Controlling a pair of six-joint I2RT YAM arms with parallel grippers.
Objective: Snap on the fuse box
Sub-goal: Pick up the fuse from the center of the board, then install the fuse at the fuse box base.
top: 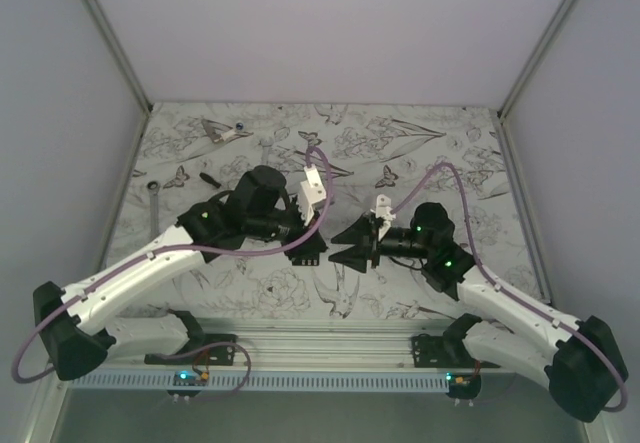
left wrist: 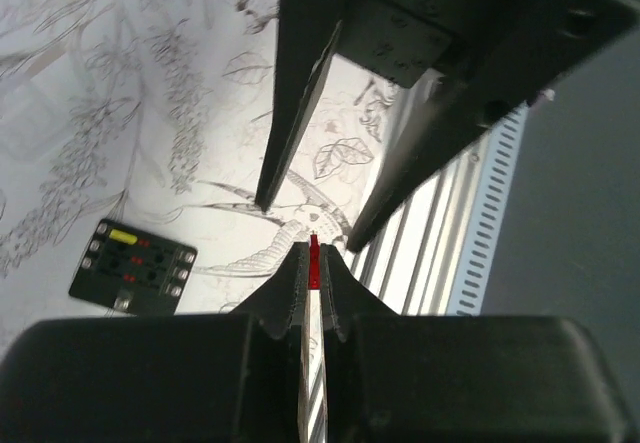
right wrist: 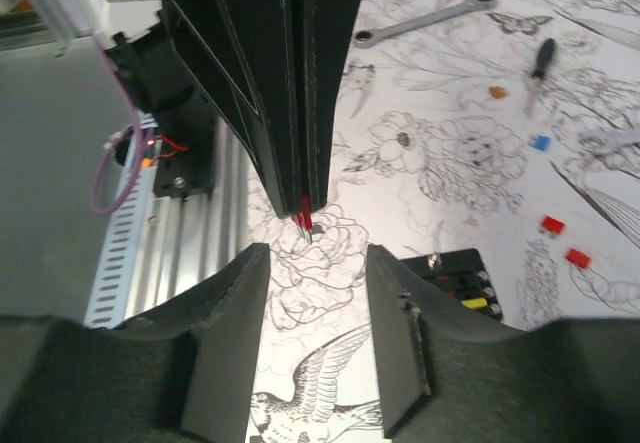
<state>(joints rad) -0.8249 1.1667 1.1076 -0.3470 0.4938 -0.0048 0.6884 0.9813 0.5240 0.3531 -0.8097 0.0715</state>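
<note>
The fuse box [left wrist: 133,266] is a flat black block with red and yellow fuses in its slots. It lies on the patterned mat, also seen in the right wrist view as the fuse box [right wrist: 455,278] and from above as the fuse box [top: 306,255]. My left gripper [left wrist: 314,251] is shut on a tiny red fuse [left wrist: 314,263], held above the mat to the right of the box. My right gripper [right wrist: 318,263] faces it, open and empty, its fingers [left wrist: 300,93] spread either side of the left fingertips. From that side the red fuse [right wrist: 303,208] pokes out of the left gripper's tip. The two grippers meet at mid-table [top: 330,241].
A wrench [right wrist: 420,23] and a small screwdriver [right wrist: 540,63] lie further back on the mat. Loose red pieces [right wrist: 552,225], a blue one [right wrist: 541,143] and an orange one [right wrist: 497,91] are scattered there. The slotted aluminium rail [left wrist: 480,223] runs along the near edge.
</note>
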